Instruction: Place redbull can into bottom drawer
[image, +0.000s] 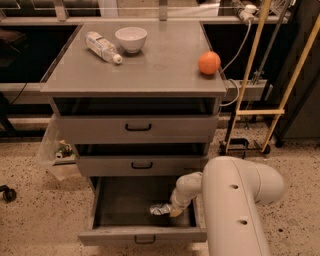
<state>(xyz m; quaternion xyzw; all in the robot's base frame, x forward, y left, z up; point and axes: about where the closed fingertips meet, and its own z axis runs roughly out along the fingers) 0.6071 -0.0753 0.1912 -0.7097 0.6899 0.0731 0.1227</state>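
The bottom drawer (107, 232) of the grey cabinet is pulled open, its black handle at the front. The redbull can (159, 209), shiny silver, lies on its side low inside the drawer, right of centre. My gripper (172, 210) reaches down into the drawer from the right, at the can's right end, and is opening to let go of it. My white arm (235, 205) fills the lower right of the view and hides the drawer's right front corner.
On the cabinet top stand a white bowl (131, 39), a clear plastic bottle (102, 47) lying down, and an orange ball (209, 63). The two upper drawers (137, 127) are slightly open. A yellow frame (260, 112) stands at the right, a plastic bag (57, 150) at the left.
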